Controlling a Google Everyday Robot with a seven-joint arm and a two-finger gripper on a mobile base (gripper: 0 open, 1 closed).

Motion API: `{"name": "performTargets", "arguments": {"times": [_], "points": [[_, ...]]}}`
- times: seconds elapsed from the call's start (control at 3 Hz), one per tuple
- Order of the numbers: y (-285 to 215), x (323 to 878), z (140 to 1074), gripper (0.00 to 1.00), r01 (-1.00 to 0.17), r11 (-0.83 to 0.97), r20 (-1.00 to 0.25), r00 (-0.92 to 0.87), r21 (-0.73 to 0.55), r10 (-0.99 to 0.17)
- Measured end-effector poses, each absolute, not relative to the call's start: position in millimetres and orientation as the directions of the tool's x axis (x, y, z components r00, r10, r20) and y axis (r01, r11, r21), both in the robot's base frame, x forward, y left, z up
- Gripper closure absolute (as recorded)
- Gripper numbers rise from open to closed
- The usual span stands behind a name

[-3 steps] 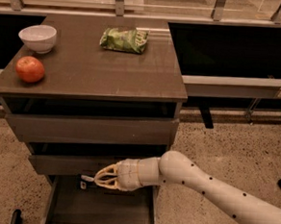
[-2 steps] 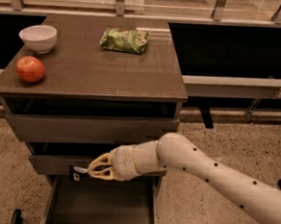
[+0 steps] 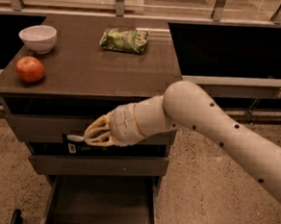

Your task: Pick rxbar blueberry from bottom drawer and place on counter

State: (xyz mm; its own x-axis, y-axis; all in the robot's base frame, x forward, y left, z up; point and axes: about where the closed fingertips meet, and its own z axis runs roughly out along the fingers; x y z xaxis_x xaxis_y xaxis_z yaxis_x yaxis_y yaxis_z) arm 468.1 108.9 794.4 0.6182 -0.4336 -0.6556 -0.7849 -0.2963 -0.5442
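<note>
The gripper (image 3: 88,136) hangs in front of the cabinet, level with the dark gap between the two upper drawer fronts and below the counter's (image 3: 95,67) front edge. Its jaws are clamped on the bar (image 3: 71,145). The dark wrapper sticks out to the left of the fingertips, a pale end showing at the top and a small pale label lower down. So the bar is in the air, clear of the bottom drawer (image 3: 100,200) and not on the counter.

The white arm (image 3: 226,129) reaches in from the lower right, its rounded elbow just off the counter's right front corner and the wrist pointing left across the drawer fronts.

Down below, the bottom drawer stands pulled out, its dim tray showing beneath the gripper.

Up on the counter an apple (image 3: 30,68) sits near the left front edge, with a white bowl (image 3: 38,38) just behind it. A green chip bag (image 3: 124,39) lies toward the back, well apart from both.
</note>
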Motion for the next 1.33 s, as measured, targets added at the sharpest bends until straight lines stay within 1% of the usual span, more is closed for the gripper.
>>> {"name": "performTargets", "arguments": {"times": [0.33,0.67,1.0,1.33], "points": [[88,505,845,1.0,-0.802,-0.211,-0.645,0.58,-0.558,-0.499],[62,539,882,1.0,-0.793,-0.108,-0.632,0.552,-0.6,-0.544],[39,574,908,1.0,-0.773,0.006,-0.638,0.52,-0.635,-0.567],[5,607,930,1.0,-0.74,0.146,-0.659,0.469,-0.657,-0.589]]}}
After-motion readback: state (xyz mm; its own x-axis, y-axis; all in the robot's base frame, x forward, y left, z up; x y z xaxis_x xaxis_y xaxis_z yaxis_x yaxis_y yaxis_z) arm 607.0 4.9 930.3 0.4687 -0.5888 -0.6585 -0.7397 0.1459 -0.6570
